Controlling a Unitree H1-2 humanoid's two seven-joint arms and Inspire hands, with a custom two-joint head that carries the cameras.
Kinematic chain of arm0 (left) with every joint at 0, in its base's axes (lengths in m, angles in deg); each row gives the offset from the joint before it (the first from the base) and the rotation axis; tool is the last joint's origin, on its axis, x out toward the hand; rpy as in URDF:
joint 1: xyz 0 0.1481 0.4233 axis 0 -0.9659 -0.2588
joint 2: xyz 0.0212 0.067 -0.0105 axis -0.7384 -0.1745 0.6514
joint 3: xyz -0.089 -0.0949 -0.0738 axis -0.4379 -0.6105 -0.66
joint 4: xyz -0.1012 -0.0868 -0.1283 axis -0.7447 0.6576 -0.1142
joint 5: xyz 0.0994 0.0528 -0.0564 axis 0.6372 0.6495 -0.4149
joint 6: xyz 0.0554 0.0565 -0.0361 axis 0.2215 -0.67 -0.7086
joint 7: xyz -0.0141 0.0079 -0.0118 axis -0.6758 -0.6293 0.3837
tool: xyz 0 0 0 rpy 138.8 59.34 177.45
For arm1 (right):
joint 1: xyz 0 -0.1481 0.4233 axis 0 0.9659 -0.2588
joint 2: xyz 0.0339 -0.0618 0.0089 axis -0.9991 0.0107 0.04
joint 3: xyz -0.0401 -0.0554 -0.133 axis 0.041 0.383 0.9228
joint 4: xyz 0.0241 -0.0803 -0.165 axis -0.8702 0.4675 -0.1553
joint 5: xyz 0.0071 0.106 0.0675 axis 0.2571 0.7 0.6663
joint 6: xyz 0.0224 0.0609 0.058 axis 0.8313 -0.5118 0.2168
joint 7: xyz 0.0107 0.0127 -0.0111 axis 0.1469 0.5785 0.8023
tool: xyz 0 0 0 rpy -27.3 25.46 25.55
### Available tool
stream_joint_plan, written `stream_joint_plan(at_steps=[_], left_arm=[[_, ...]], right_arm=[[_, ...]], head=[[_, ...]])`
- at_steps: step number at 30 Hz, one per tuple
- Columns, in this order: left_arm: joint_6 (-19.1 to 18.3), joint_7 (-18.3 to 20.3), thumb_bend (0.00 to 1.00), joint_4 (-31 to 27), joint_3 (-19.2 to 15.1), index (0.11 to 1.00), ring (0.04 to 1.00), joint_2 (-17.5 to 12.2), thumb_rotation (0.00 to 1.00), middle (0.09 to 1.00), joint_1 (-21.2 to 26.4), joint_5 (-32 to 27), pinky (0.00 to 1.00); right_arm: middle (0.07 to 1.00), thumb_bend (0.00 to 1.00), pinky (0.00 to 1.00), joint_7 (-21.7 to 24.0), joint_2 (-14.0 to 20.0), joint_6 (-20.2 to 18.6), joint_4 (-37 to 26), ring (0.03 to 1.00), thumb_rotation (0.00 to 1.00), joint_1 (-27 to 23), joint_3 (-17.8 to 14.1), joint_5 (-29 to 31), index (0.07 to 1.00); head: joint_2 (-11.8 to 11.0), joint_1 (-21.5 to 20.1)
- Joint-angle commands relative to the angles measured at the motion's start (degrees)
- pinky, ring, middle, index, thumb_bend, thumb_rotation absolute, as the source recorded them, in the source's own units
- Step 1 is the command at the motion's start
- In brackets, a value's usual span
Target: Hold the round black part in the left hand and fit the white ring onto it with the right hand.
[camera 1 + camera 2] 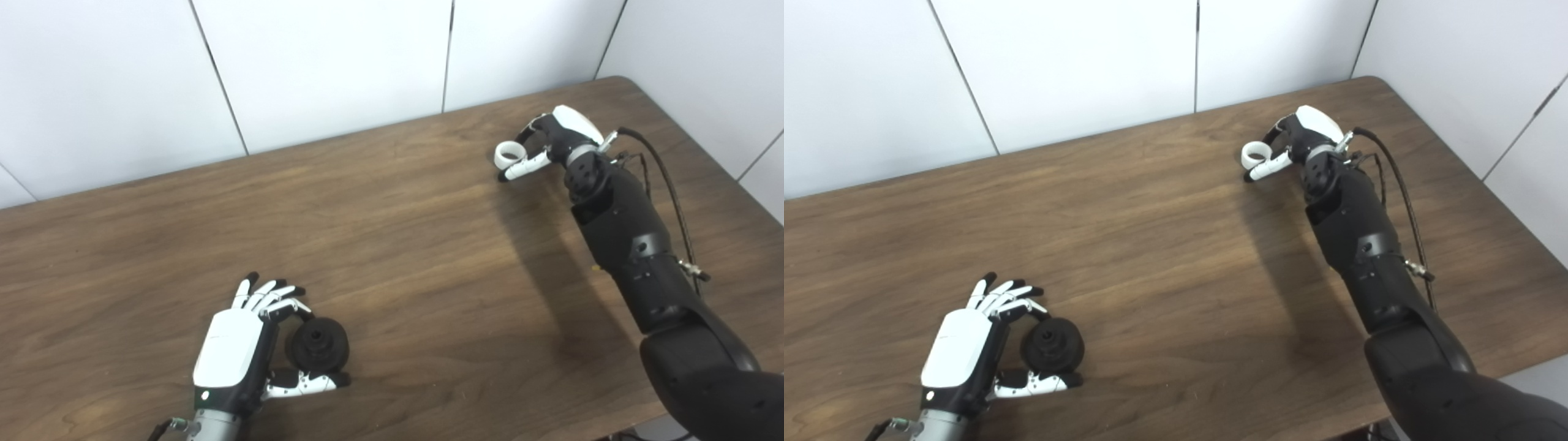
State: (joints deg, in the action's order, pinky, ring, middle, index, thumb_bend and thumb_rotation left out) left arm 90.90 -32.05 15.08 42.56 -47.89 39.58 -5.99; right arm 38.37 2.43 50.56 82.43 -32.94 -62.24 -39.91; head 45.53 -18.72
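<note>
At the near left of the wooden table [398, 245], the left hand [245, 343] cups the round black part [317, 346], fingers [269, 297] curled over its far side and thumb under its near edge, gripping it. Far right, well apart, the right hand [551, 144] pinches the white ring [507, 153] between fingers and thumb, just above the tabletop.

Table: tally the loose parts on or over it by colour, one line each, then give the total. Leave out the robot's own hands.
Black: 1, the round black part, beside the left hand, between its fingers and thumb.
White: 1, the white ring, at the fingertips of the right hand.
Total: 2 parts on or over the table.
</note>
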Motion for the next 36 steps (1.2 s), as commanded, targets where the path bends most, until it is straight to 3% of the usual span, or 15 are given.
stream_joint_plan(at_steps=[1,16,17,20,36], left_arm=[[-0.8,1.2,0.52,-0.1,0.5,0.485,0.877,-0.3,0.05,0.787,-0.2,1.7,1.0],[-0.6,1.0,0.52,-0.2,0.8,0.485,0.876,-0.3,0.05,0.784,-0.2,1.6,1.0],[-0.8,1.1,0.52,-0.3,0.8,0.485,0.876,-0.3,0.05,0.784,-0.2,1.7,1.0],[-0.7,1.0,0.52,-0.4,0.8,0.485,0.873,-0.1,0.05,0.783,-0.3,1.4,1.0],[-1.2,0.8,0.52,-0.8,1.1,0.484,0.87,-0.1,0.05,0.78,-0.2,1.9,1.0]], right_arm=[[0.95,0.83,1.0,0.1,0.1,0.3,-0.7,1.0,0.24,-2.7,-0.6,-1.0,0.642],[0.94,0.8,1.0,-0.5,-0.2,0.3,-0.8,1.0,0.21,-2.3,-1.1,-0.7,0.62],[0.937,0.64,1.0,-0.8,0.0,0.3,-1.0,1.0,0.17,-2.1,-1.0,-0.4,0.545],[0.894,0.53,1.0,-1.8,0.8,0.3,-1.5,1.0,0.14,-1.5,0.1,0.4,0.494],[0.879,0.52,1.0,-3.3,3.9,0.3,-1.7,1.0,0.13,-0.5,4.2,3.3,0.491]], head=[[0.0,-0.1],[0.2,0.4],[0.2,0.4],[0.2,0.5],[0.4,0.9]])
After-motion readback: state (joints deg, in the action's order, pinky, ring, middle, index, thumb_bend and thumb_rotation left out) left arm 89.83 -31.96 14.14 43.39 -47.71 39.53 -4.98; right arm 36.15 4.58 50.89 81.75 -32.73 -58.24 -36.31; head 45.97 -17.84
